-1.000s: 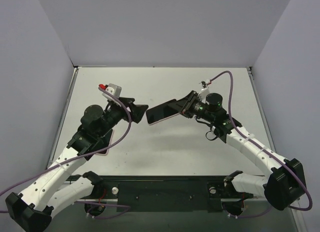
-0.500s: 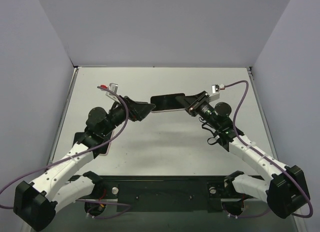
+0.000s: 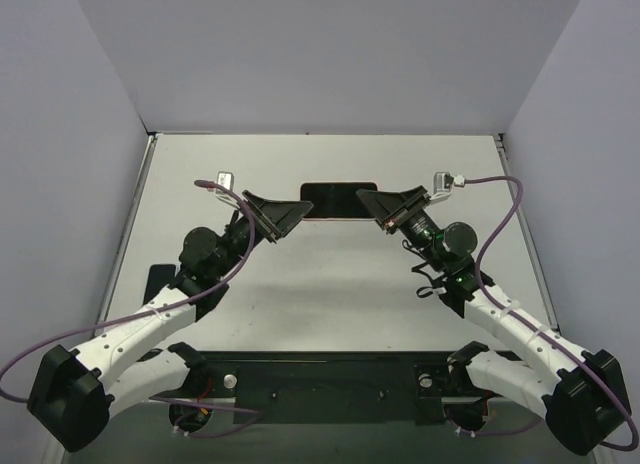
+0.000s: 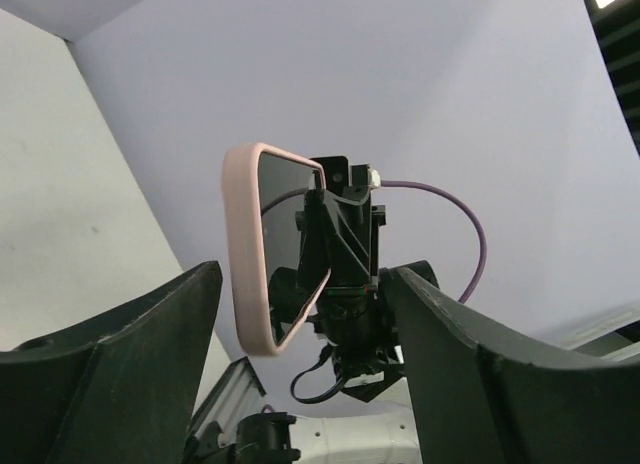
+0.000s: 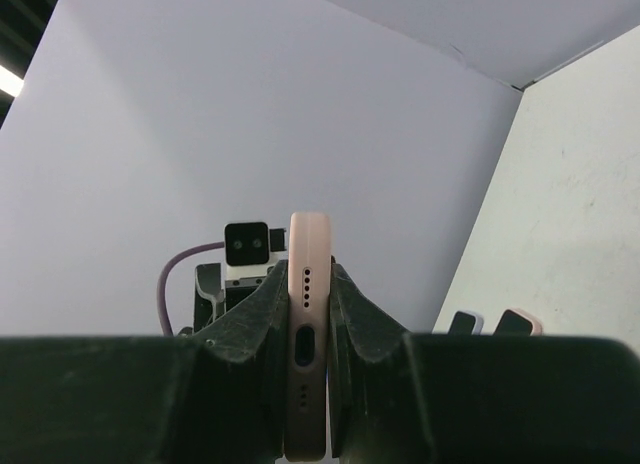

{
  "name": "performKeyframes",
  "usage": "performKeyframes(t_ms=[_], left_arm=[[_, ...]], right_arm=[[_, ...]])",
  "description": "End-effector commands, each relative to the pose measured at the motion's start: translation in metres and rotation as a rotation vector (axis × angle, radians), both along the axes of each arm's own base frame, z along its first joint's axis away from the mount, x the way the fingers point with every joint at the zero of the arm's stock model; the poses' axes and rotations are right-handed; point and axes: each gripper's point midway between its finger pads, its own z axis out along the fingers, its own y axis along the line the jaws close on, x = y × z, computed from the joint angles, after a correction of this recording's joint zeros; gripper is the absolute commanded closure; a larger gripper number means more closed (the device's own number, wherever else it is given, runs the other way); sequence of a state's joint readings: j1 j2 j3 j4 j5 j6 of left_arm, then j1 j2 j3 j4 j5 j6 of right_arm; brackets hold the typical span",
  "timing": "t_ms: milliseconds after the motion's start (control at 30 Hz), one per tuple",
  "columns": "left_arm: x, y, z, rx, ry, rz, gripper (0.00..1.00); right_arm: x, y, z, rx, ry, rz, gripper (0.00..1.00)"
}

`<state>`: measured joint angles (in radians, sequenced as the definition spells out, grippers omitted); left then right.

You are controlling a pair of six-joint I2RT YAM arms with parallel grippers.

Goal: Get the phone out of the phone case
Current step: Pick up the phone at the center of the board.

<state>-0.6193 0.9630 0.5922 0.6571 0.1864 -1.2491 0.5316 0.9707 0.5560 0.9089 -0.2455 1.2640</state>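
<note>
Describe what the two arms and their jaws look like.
Both arms match: the left arm and right arm have white shells, black joints and black bases. Each ends in black, wedge-shaped jaws. A purple cable loops from each wrist, beside a small grey camera block.

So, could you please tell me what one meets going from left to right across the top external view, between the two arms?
left pincer, open → cased phone, held up off the table → right pincer, clamped on the phone's right end.
</note>
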Motion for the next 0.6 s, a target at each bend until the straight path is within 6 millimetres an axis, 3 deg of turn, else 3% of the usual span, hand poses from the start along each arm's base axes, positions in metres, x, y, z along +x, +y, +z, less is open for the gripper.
performKeyframes(t_ms=[0,233,467,567], left_arm=[[-0.013,-0.015,0.048,-0.153,-0.101,-0.074,0.25],[-0.021,-0.017,0.06,-0.233,-0.137,-0.053,0.41],[-0.013,-0.018,0.066,-0.253,-0.148,-0.019,0.5],[-0.01,-0.015,0.067,-0.271,-0.15,0.003,0.59]], right_arm=[[-0.021,-0.008,0.057,0.142,-0.194,-0.015,1.0],[-0.029,-0.015,0.054,0.182,-0.221,-0.045,1.0],[-0.037,-0.012,0.046,0.15,-0.216,-0.037,1.0],[-0.042,-0.008,0.045,0.128,-0.222,-0.02,1.0]])
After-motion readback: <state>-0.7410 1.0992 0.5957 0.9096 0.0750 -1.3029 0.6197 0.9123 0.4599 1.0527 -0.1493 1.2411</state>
